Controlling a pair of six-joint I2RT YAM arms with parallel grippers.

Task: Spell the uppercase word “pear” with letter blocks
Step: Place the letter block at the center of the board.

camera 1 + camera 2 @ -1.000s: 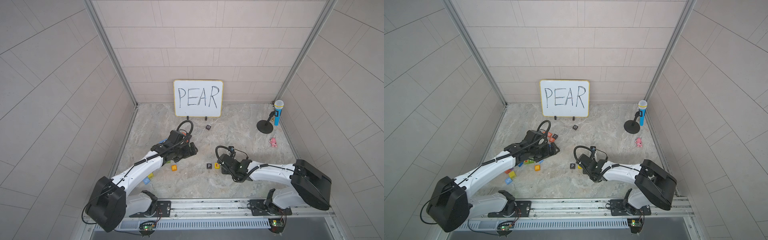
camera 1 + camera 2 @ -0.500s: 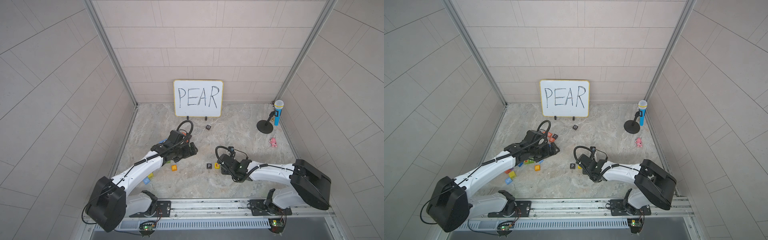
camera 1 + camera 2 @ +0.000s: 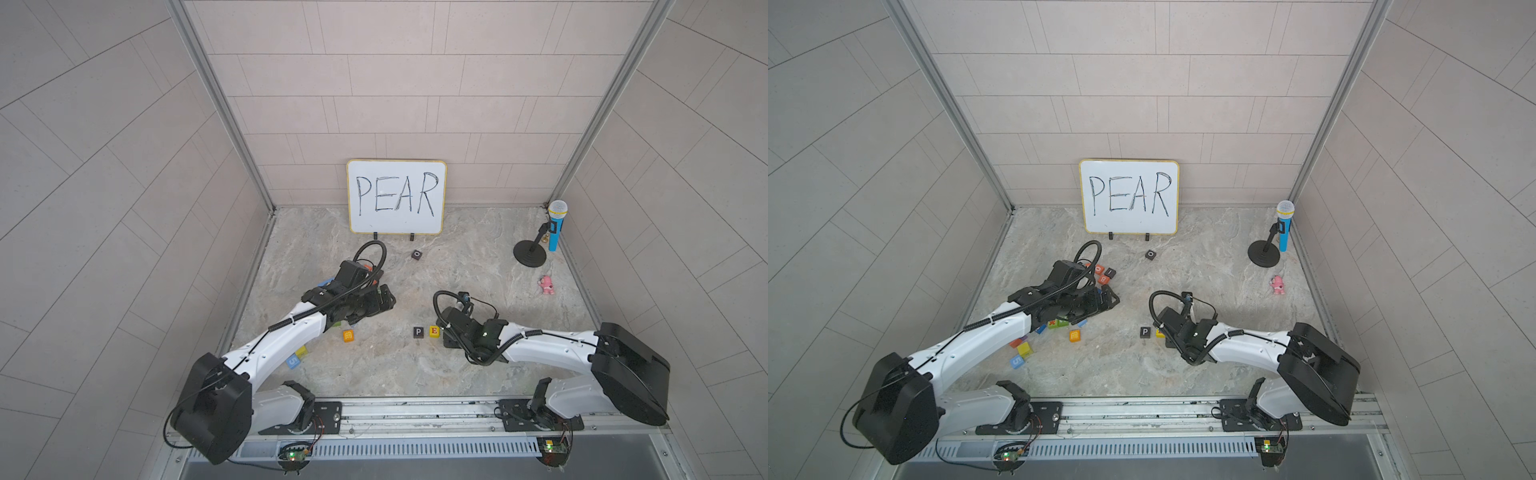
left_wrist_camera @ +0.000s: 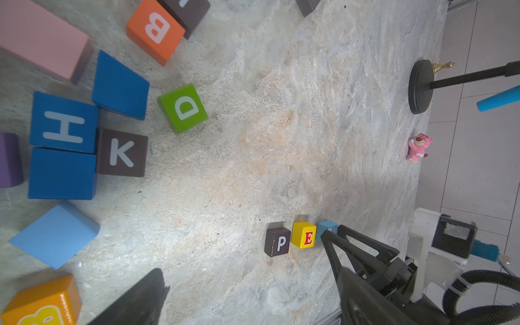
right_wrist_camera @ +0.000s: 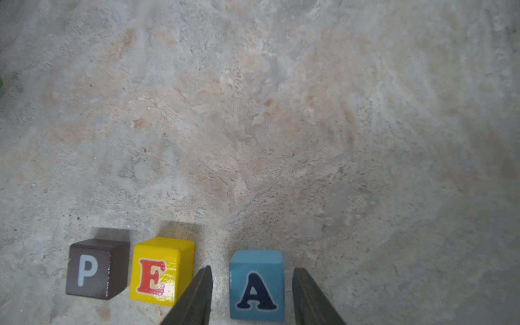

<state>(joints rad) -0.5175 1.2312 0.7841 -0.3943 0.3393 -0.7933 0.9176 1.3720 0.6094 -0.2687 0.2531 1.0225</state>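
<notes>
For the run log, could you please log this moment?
P block, E block, A block: placed; right hand: open around A block; left hand: open

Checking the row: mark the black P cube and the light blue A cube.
Black P cube [image 5: 87,271]: right wrist view, on its white letter.
Light blue A cube [image 5: 256,291]: right wrist view, on its black letter.

Yellow-framed whiteboard [image 3: 396,197], handwritten PEAR, upright at back wall of grey-beige marbled table [image 3: 465,270]. Just in front, small black O cube [image 3: 417,254]. Blue toy microphone [image 3: 555,226] on black round-based stand [image 3: 529,254] in far corner; pink plastic figurine [image 3: 547,285] nearby. Loose wooden blocks: green D cube [image 4: 183,108], orange B cube [image 4: 154,29], blue H cube [image 4: 63,122] just beside dark brown K cube [image 4: 121,152].
</notes>
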